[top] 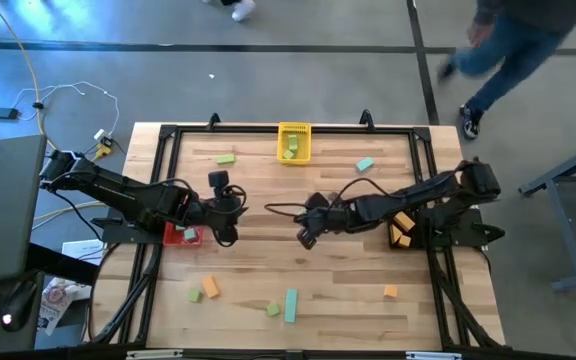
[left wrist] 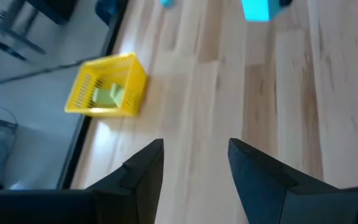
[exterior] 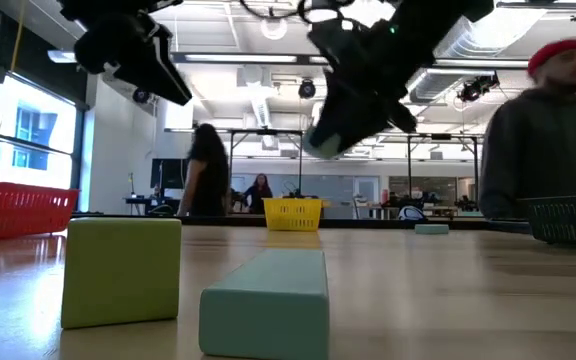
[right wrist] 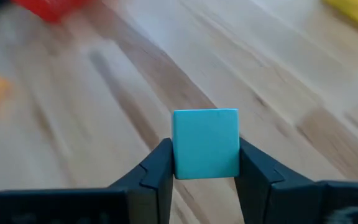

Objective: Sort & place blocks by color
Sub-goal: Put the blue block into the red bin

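Note:
My right gripper [right wrist: 205, 163] is shut on a teal cube [right wrist: 206, 143] and hangs above the middle of the table [top: 308, 233]. In the low view it is well above the wood [exterior: 330, 138]. My left gripper [left wrist: 194, 163] is open and empty, above the table left of centre [top: 224, 217]. Loose on the wood lie a light green block [top: 226, 158], a teal block [top: 365, 164], a green and orange pair [top: 202, 291], a green cube [top: 273, 310], a teal bar [top: 290, 305] and an orange cube [top: 390, 292]. My right gripper pinches the teal cube between its two fingers, one finger [right wrist: 160, 171] on each of two opposite side faces [right wrist: 182, 168]. The cube is lifted clear of the table and sits square between the fingers, its upper half standing out past them.
A yellow bin [top: 293, 142] at the far edge holds two green blocks. A red bin [top: 183, 236] sits under my left arm, and a black bin [top: 402, 232] with orange blocks under my right arm. A person [exterior: 553, 140] stands beyond the table's right side.

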